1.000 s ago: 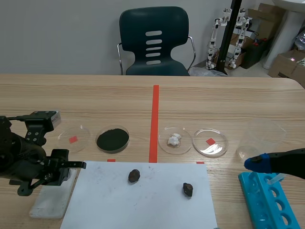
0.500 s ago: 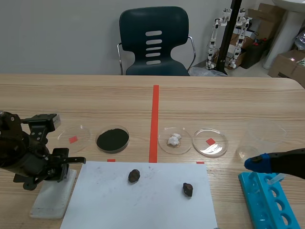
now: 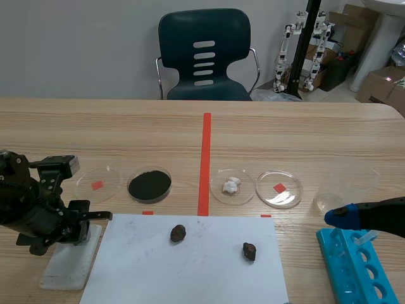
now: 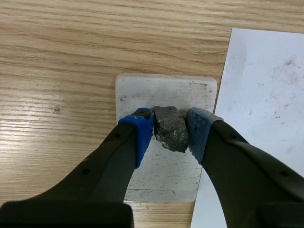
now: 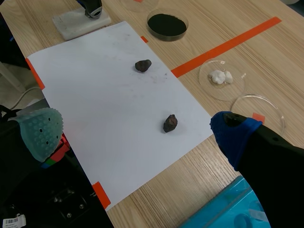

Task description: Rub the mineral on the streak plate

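Observation:
My left gripper [image 4: 170,131] is shut on a dark grey mineral [image 4: 169,127], held between its blue pads right over the white streak plate [image 4: 166,90]. In the scene view the left gripper [image 3: 87,227] stands at the plate's far end [image 3: 65,269], at the table's left front. The plate lies beside a white paper sheet [image 3: 190,272]. My right gripper [image 5: 137,130] is open and holds nothing, hovering to the right of the paper; in the scene view its blue tip [image 3: 343,216] shows at the right.
Two more dark minerals [image 3: 178,234] [image 3: 249,251] lie on the paper. Behind it stand a dish of black powder [image 3: 150,185], a dish with white lumps [image 3: 232,186] and two clear dishes [image 3: 98,184] [image 3: 280,189]. A clear beaker [image 3: 345,183] and a blue tube rack [image 3: 354,269] are at the right.
The left arm has shifted slightly left and back over the streak plate with the mineral in its grip. The right arm has not moved.

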You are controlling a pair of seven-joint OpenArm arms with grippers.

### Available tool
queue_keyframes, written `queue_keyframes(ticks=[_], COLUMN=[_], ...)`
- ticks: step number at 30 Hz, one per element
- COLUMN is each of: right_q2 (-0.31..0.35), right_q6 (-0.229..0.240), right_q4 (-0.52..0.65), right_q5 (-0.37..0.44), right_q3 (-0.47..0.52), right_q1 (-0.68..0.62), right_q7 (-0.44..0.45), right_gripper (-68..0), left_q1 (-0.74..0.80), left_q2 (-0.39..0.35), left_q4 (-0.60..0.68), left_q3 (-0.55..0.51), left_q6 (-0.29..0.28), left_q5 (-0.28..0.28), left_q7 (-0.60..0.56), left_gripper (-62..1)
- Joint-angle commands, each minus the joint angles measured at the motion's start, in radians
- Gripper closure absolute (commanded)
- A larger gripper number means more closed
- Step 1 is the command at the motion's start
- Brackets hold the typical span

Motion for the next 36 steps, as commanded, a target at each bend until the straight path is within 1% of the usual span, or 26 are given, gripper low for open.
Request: queue_keyframes(ticks=[1, 5, 10, 13, 14, 16, 20, 24, 28, 33, 34, 36], right_q2=[0.013, 0.013, 0.013, 0.013, 0.013, 0.013, 0.013, 0.013, 0.013, 0.013, 0.013, 0.013], right_q6=[0.0, 0.0, 0.0, 0.0, 0.0, 0.0, 0.0, 0.0, 0.0, 0.0, 0.0, 0.0], right_q4=[0.003, 0.003, 0.003, 0.003, 0.003, 0.003, 0.003, 0.003, 0.003, 0.003, 0.003, 0.003], right_q5=[0.011, 0.011, 0.011, 0.011, 0.011, 0.011, 0.011, 0.011, 0.011, 0.011, 0.011, 0.011], right_q3=[0.001, 0.001, 0.001, 0.001, 0.001, 0.001, 0.001, 0.001, 0.001, 0.001, 0.001, 0.001], right_q1=[0.001, 0.001, 0.001, 0.001, 0.001, 0.001, 0.001, 0.001, 0.001, 0.001, 0.001, 0.001], right_q7=[0.011, 0.011, 0.011, 0.011, 0.011, 0.011, 0.011, 0.011, 0.011, 0.011, 0.011, 0.011], right_gripper=[-67.9, -67.9, -67.9, -67.9, -67.9, -67.9, -67.9, -67.9, -67.9, -67.9, -67.9, -67.9], left_q1=[-0.017, -0.016, -0.016, -0.016, -0.016, -0.016, -0.017, -0.019, -0.023, -0.034, -0.034, -0.033], left_q2=[0.0, -0.001, 0.0, 0.0, 0.0, -0.001, -0.002, -0.012, -0.023, -0.023, -0.023, -0.023], left_q4=[0.002, 0.002, 0.002, 0.002, 0.002, 0.002, 0.002, 0.002, 0.001, 0.001, 0.001, 0.001], left_q3=[-0.002, -0.002, -0.002, -0.002, -0.002, -0.002, -0.001, 0.018, 0.055, 0.077, 0.077, 0.077], left_q6=[-0.002, -0.003, -0.054, -0.062, -0.063, -0.062, -0.051, -0.004, 0.022, 0.025, 0.024, 0.022], left_q5=[0.0, -0.009, -0.091, -0.113, -0.112, -0.099, -0.034, 0.045, 0.1, 0.098, 0.083, 0.029], left_q7=[-0.002, 0.0, 0.0, 0.001, 0.001, 0.001, 0.006, 0.038, 0.046, 0.045, 0.042, 0.033], left_gripper=[-14.1, -14.1, -14.1, -14.1, -14.1, -14.1, -14.1, -14.1, -14.1, -14.1, -14.1, -14.1])
